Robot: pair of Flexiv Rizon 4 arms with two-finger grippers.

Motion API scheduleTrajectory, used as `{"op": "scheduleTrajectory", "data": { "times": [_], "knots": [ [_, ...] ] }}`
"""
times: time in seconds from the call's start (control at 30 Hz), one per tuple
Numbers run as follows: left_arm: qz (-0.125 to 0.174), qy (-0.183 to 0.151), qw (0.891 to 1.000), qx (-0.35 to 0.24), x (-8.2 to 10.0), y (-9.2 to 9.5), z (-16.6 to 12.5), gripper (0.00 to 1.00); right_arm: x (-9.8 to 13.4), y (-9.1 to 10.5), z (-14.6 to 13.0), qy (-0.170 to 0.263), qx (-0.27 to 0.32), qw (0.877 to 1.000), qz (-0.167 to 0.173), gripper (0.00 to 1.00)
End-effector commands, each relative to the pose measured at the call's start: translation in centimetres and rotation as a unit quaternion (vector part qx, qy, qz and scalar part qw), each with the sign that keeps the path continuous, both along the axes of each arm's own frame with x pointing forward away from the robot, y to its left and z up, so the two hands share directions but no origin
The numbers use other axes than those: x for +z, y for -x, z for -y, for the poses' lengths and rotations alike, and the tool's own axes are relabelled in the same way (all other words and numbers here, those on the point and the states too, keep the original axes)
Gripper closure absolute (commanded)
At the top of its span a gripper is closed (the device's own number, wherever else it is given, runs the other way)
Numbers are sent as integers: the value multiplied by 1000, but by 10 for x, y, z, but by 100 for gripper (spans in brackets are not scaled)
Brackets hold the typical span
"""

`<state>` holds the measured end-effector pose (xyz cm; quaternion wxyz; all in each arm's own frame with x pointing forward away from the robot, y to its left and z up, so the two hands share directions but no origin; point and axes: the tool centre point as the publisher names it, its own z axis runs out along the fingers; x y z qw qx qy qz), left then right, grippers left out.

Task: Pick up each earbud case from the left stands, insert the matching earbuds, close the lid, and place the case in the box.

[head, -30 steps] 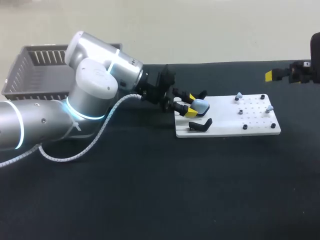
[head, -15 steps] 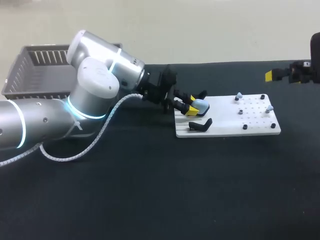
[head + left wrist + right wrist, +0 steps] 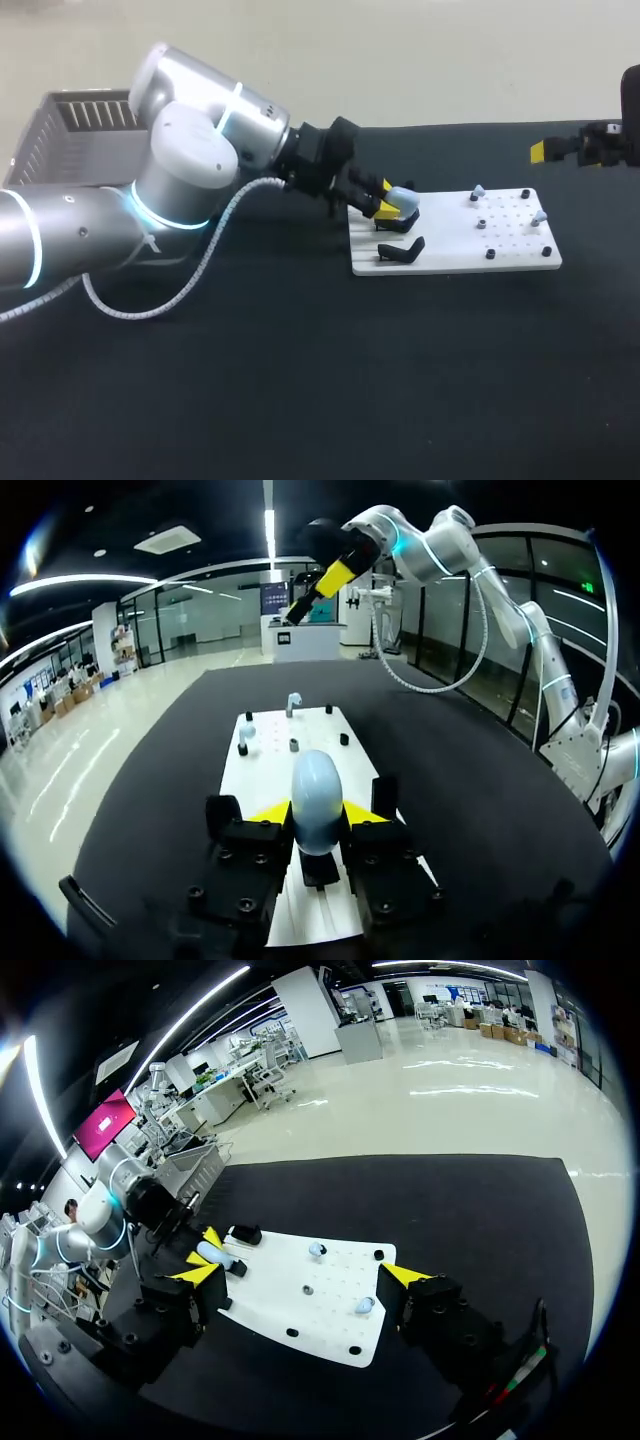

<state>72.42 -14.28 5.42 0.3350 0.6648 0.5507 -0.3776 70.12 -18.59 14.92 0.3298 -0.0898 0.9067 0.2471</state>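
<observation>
Over the white board (image 3: 262,770), the left fingers (image 3: 268,813) pinch the earbud case (image 3: 318,802) between them.

Bright even overhead light, faint soft shadows, sheen on left arm (image 3: 190,170)

Three cameras on one black table: one overhead, two on the wrists.

The head view looks down from behind on the whole table (image 3: 300,380). The left wrist view sits close over the white board (image 3: 255,780), facing along it. The right wrist view sees it from farther off; all three share that board.
</observation>
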Motion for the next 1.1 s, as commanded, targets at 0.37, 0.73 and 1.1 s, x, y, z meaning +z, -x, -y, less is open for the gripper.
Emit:
{"op": "scheduleTrajectory", "data": {
  "times": [0.37, 0.73, 1.1],
  "knots": [
    [65, 82, 994, 8, 62, 25, -3, 100, 0, 1, 0, 1, -1, 1000, 0, 0],
    [40, 151, 988, 11, 62, 28, -1, 100, 0, 1, 0, 1, -1, 1000, 0, 0],
    [22, 190, 981, 15, 72, 33, 2, 100, 0, 1, 0, 1, -1, 1000, 0, 0]
  ]
}}
